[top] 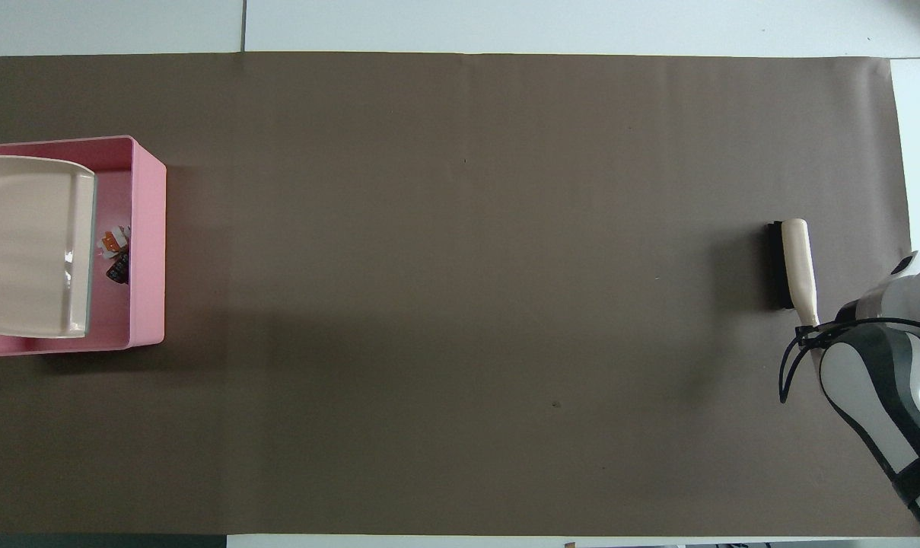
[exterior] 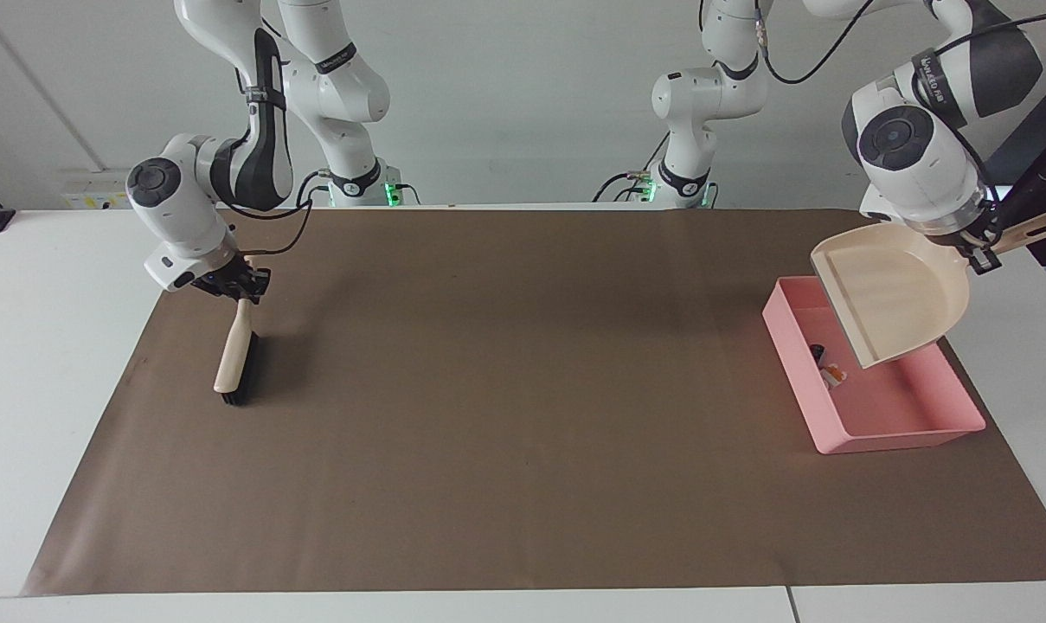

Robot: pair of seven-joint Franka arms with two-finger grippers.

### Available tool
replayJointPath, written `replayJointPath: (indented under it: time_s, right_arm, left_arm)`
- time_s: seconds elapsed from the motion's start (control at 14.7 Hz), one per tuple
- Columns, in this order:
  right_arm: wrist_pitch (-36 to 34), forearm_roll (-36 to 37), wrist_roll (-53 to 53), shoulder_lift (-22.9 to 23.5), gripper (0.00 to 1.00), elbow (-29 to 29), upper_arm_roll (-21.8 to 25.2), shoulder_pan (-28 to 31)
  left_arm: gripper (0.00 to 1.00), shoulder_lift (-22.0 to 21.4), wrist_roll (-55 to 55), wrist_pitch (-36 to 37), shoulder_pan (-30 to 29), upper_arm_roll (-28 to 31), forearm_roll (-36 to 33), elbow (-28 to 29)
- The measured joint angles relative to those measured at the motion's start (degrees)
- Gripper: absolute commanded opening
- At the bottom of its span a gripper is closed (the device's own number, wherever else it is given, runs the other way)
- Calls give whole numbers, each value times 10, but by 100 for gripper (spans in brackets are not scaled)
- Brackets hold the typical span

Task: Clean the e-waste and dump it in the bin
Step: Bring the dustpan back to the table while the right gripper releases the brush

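The pink bin (exterior: pixel 908 428) sits on the brown mat at the left arm's end of the table. Both e-waste parts lie in it against one wall: the white part (exterior: pixel 831 375) and the black piece (exterior: pixel 817 351). They also show in the overhead view, white part (top: pixel 112 242) and black piece (top: pixel 117 268). My left gripper (exterior: pixel 977 251) is shut on the handle of the beige dustpan (exterior: pixel 890 294) and holds it empty and tilted over the bin (top: pixel 149 243).
My right gripper (exterior: pixel 233 285) is shut on the handle of a brush (exterior: pixel 235 363) with black bristles. The brush head is down at the mat (exterior: pixel 523 415) at the right arm's end of the table. The brush (top: pixel 794 262) also shows in the overhead view.
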State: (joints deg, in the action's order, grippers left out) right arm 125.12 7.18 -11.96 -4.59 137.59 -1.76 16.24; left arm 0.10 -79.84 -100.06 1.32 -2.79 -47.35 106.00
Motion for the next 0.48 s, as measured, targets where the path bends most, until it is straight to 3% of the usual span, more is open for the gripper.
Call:
replayJointPath:
  time_s: [0.48]
  right_arm:
    - [-25,-1,-2,-7,100,-39,-4,-17]
  left_arm:
    - [0,4,104,-31,118,-7,132,78]
